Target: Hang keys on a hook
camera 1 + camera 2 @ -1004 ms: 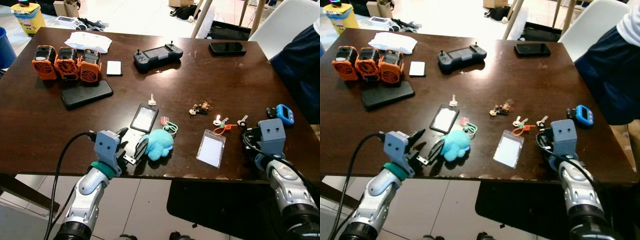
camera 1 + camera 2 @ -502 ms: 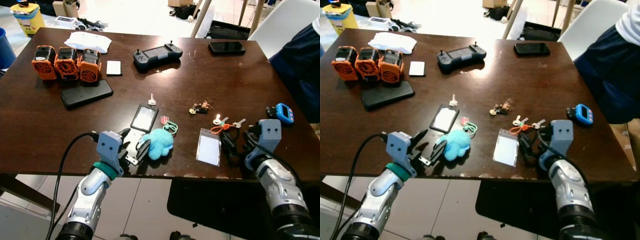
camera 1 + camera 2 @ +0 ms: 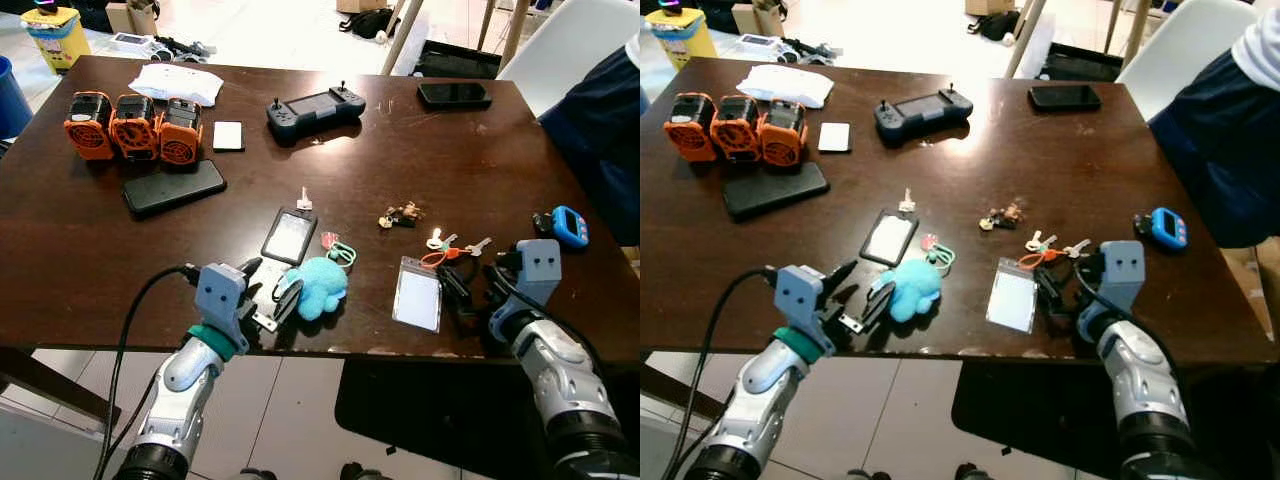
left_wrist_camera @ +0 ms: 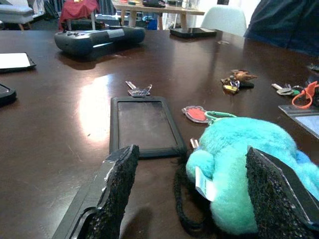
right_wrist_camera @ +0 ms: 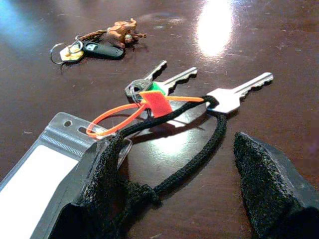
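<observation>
- The silver metal keys on an orange plastic loop and black cord [image 5: 169, 94] lay flat on the dark brown polished wooden tabletop [image 3: 90, 250], near its right front edge, just beyond the clear plastic badge holder [image 3: 421, 294].
- The right gripper [image 5: 184, 174] rested low on the tabletop with its fingers spread wide, the black cord running between them and the keys just ahead; nothing was held.
- To pick them up well, the robot would likely do best to close on the cord or the orange loop, which stood slightly proud of the surface, since the thin flat blades offered little to pinch. The cord looked soft and could slip through the textured pads.
- No hook could be made out, so the lift would need to leave the ring free to thread.
- The left gripper [image 4: 194, 194] sat open at the front edge, one finger beside the fluffy turquoise plush toy [image 3: 318, 287], with a flat black-framed card holder [image 4: 143, 124] beyond.
- A small bunch with a brown figurine charm [image 3: 402, 216] lay farther in.
- Three orange ribbed batteries [image 3: 130, 126] and a dark grey handheld controller [image 3: 315, 106] stood toward the far side.
</observation>
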Controlling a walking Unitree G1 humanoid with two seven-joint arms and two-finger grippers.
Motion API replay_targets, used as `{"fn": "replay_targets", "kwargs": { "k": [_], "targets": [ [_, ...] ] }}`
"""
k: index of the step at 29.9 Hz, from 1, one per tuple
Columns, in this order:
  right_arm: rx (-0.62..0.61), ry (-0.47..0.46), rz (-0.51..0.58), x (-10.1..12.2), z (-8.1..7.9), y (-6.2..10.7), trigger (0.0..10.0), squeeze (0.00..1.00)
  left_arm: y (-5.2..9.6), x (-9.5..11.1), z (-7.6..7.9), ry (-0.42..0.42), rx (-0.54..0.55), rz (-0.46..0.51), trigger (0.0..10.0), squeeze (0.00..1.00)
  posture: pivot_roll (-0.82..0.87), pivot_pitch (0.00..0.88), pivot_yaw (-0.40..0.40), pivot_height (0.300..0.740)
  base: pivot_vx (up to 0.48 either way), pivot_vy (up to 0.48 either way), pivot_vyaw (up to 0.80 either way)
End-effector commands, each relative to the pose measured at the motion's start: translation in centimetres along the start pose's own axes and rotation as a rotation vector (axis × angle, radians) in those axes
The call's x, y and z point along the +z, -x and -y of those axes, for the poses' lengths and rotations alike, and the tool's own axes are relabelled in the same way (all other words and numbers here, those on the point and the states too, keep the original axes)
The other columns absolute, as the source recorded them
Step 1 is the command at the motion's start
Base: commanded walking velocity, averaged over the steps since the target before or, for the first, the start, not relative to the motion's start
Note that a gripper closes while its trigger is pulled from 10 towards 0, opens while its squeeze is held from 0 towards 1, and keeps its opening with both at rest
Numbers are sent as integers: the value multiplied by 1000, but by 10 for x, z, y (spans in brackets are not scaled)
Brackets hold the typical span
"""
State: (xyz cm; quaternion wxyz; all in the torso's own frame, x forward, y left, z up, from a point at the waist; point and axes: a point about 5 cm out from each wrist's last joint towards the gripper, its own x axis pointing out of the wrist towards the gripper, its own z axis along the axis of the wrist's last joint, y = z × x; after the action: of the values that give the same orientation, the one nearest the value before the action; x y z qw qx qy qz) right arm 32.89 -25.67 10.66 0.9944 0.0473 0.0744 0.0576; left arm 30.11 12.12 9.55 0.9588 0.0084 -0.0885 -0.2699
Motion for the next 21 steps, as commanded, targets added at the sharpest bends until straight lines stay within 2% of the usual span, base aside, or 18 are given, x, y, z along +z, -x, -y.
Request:
{"fn": "replay_targets", "kwargs": {
  "k": [1, 5, 10, 12, 14, 15, 16, 18, 19, 21],
  "targets": [
    [-37, -41, -75, -18, 4, 5, 10000, 0, 2, -5, 3, -3, -14, -20, 10000, 0, -44, 95, 41, 740, 0, 0, 0],
    [20, -48, -118, -23, -8, 3, 10000, 0, 3, -5, 2, -3, -6, -18, 10000, 0, -37, 102, 37, 740, 0, 0, 0],
    [14, -52, -169, -29, -8, 4, 10000, 0, 3, -5, 3, -2, -4, -17, 10000, 0, -36, 103, 38, 740, 0, 0, 0],
    [23, -117, -229, -35, -11, 4, 10000, 0, 4, -5, 2, -2, -2, -19, 10000, 0, -36, 107, 40, 740, 0, 0, 0],
    [23, -117, -229, -35, -11, 4, 10000, 0, 4, -5, 2, -2, -2, -19, 10000, 0, -36, 107, 40, 740, 0, 0, 0],
    [31, -147, -254, -38, -13, 5, 10000, 0, 5, -6, 2, -2, -1, -20, 10000, 0, -36, 107, 40, 740, 0, 0, 0],
    [17, -176, -297, -43, -13, 6, 2588, 0, 5, -6, 2, -3, 0, -21, 10000, 0, -37, 111, 36, 740, 0, 0, 0],
    [5, -190, -325, -47, -13, 7, 2588, 0, 5, -6, 1, -4, 0, -22, 10000, 0, -37, 111, 36, 740, 0, 0, 0],
    [-21, -222, -352, -51, -12, 9, 0, 0, 6, -6, 1, -4, 1, -23, 10000, 0, -37, 114, 36, 740, 0, 0, 0],
    [-34, -242, -371, -53, -11, 10, 0, 0, 6, -6, 1, -3, 2, -24, 10000, 0, -37, 114, 36, 740, 0, 0, 0]
  ]
}}
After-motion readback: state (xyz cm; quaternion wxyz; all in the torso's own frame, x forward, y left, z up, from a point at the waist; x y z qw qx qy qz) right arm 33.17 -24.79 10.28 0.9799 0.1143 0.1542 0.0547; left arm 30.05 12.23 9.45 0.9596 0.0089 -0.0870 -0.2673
